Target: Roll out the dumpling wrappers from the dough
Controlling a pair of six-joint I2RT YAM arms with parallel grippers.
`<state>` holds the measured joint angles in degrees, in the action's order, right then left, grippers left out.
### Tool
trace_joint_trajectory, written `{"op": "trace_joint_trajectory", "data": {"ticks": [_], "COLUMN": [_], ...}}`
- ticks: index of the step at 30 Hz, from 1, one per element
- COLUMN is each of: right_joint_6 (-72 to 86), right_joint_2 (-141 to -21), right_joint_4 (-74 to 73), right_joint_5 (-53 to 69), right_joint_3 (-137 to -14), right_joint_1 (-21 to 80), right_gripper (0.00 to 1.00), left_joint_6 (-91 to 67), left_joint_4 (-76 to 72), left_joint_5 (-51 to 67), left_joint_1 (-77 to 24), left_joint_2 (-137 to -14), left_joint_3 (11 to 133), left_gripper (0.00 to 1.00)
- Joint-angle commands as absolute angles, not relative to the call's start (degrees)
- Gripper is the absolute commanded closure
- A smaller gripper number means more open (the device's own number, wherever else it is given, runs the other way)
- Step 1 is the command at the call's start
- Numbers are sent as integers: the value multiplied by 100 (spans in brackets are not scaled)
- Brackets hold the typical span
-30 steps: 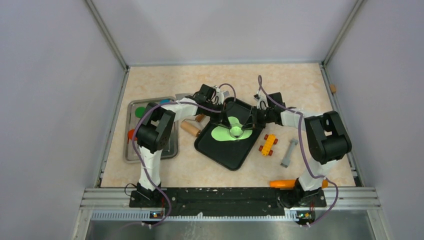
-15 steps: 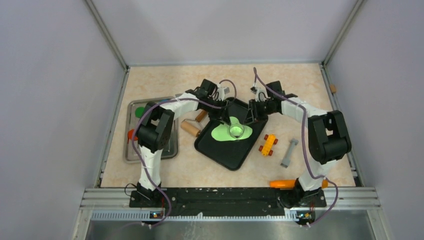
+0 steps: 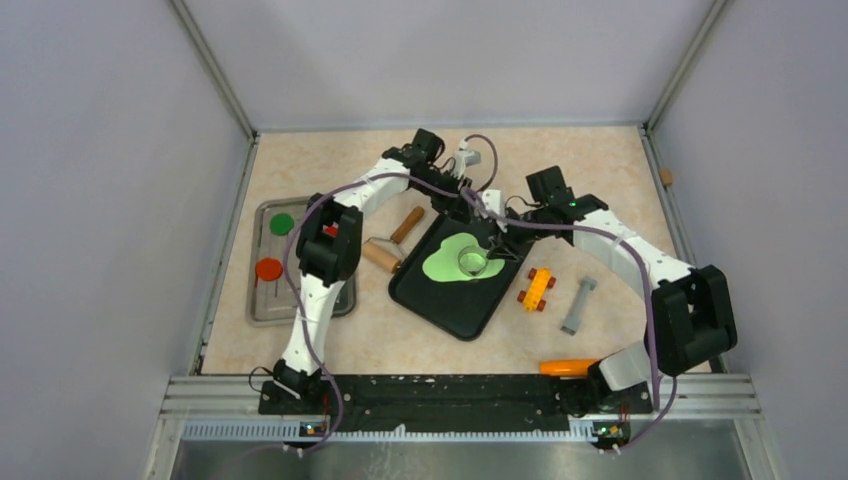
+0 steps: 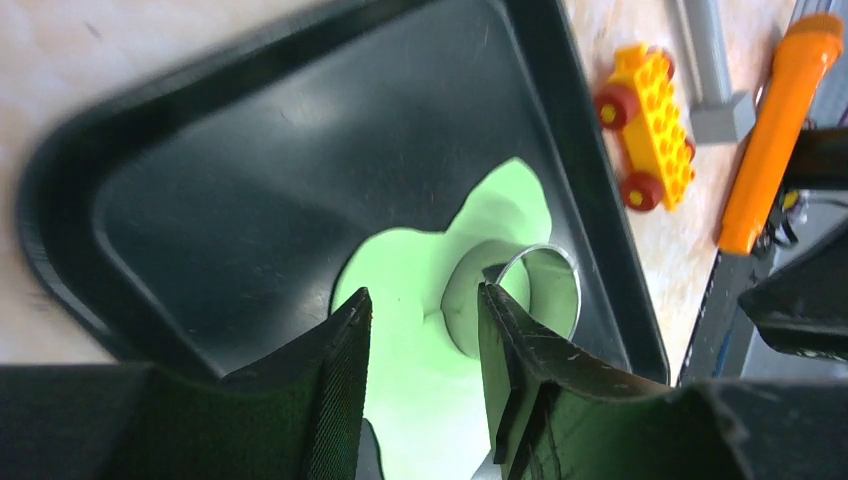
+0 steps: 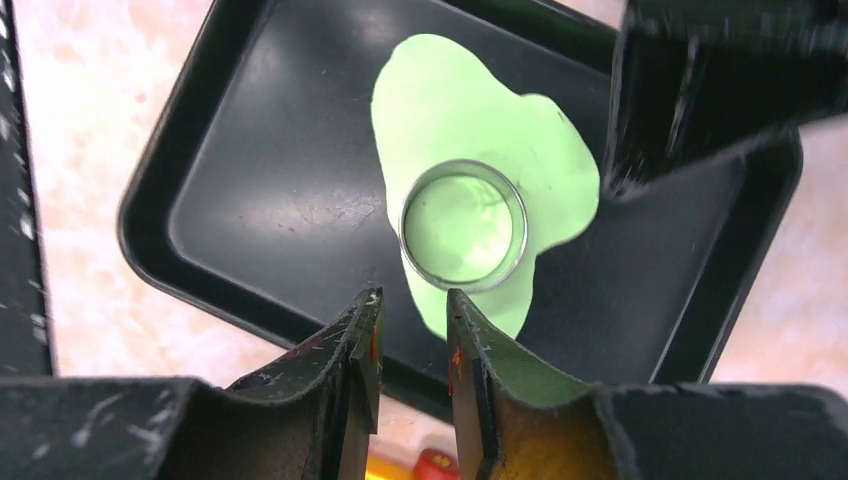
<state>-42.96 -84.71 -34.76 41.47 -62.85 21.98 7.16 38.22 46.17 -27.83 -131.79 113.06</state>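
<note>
green dough [image 3: 445,264] lies flat in the black tray [image 3: 450,312], ring cutter [image 3: 472,261] pressed into its 3 o'clock side. left hand [image 4: 422,300] and right hand [image 5: 412,300] hover above, jaws apart, empty. likely the cutting step; next, lift the ring cleanly.

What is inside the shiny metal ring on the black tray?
Flat green dough fills the ring. The black tray under it is covered there, so whether a disc is cut free cannot be seen.
</note>
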Motion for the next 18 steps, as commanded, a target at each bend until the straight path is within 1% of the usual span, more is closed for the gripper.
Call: {"op": "trace_joint_trajectory", "data": {"ticks": [1,4,8,13,18], "right_joint_6": [-6460,-6886,-7300,-7506,-7538], "right_joint_2": [-8417,-8665,-8959,-9344,-9472], "right_joint_4": [-3117,-3166,-3200,-3304,-3337], "right_joint_5": [3936,3838,3683,3582,3560], "right_joint_3": [-6099,-6183,-6176,-6282,-6313], "right_joint_1": [2677,2908,3112,3155,3163], "right_gripper": [69,69,69,69,69], "left_joint_6": [1528,1630,1524,1383,1360], "left_joint_4": [4644,4831,4774,4678,4647], "left_joint_5": [5191,5301,5429,5607,5774], "left_joint_1": [-2827,-2870,-2892,-2900,-2921], "left_joint_2": [-13499,-13665,-13711,-13683,-13653], "left_joint_3": [11594,11771,11711,11543,11429], "left_gripper": [54,55,55,56,57]}}
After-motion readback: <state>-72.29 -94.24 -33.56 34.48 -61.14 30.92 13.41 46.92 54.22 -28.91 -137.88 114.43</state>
